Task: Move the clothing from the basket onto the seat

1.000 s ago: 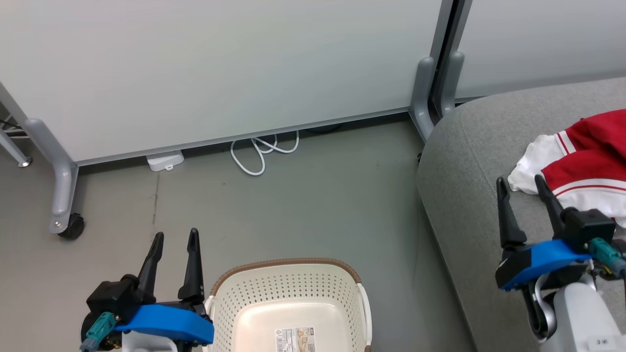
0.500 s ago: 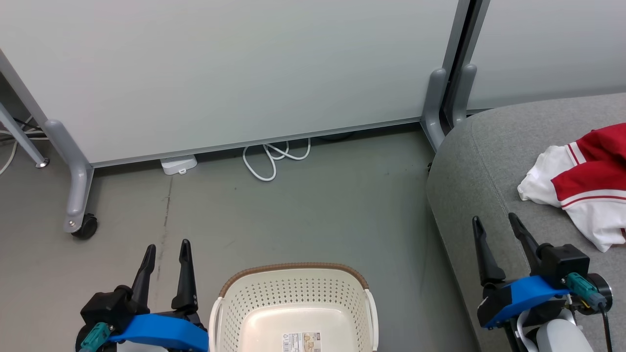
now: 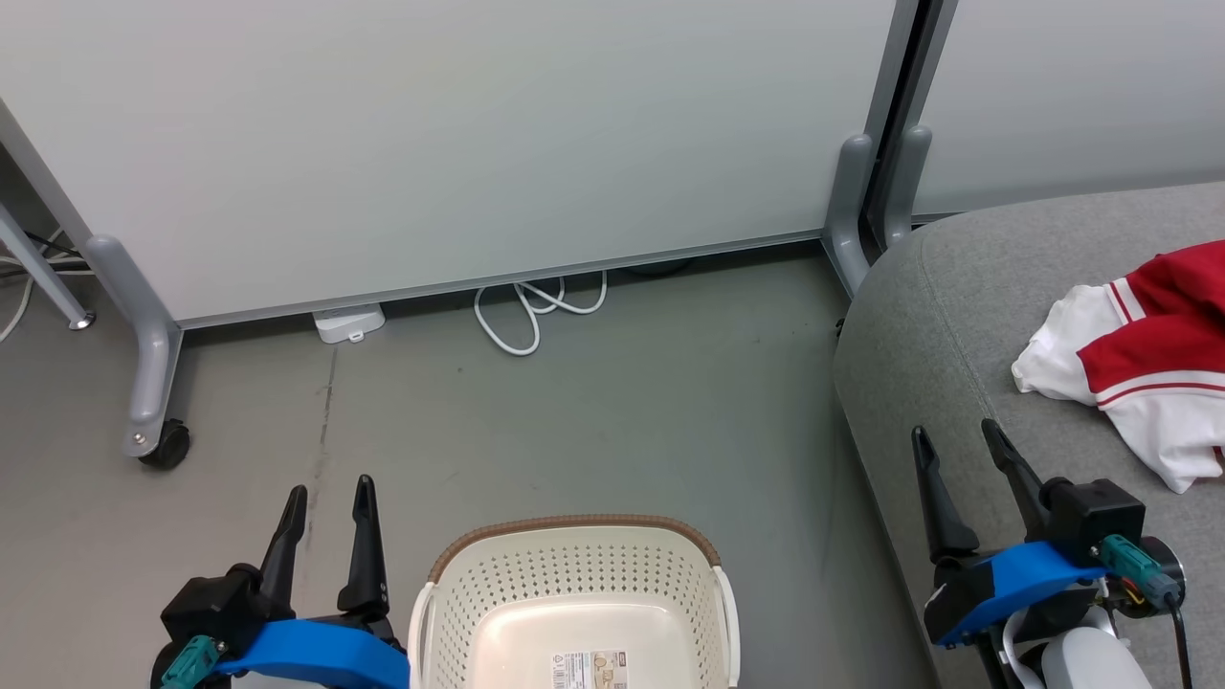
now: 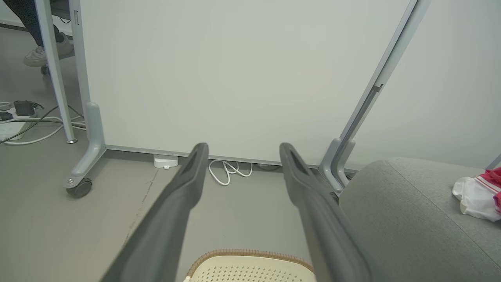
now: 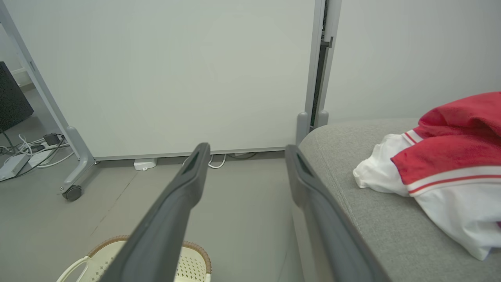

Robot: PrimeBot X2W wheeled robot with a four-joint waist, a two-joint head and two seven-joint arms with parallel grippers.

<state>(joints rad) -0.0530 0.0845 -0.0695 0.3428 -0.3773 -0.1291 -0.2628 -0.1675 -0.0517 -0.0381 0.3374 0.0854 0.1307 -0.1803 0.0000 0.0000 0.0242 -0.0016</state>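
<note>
Your right pincer point(image 3: 954, 431), spread and empty, is nearer — the clothing point(image 3: 1148, 349) lies on the seat point(image 3: 919, 316) at its two o'clock. The basket point(image 3: 574, 574) looks bare.

Looks like an office or lab test space: walled off with pale rolling screens point(image 3: 459, 144) on grey legs, one on a caster point(image 3: 165, 446); bare grey floor point(image 3: 612, 421); looped white cable point(image 3: 531, 311), white adapter point(image 3: 349, 322) and power strip point(image 5: 13, 164) lying loose at the foot; one grey sofa point(image 3: 938, 306) beside the screens.
</note>
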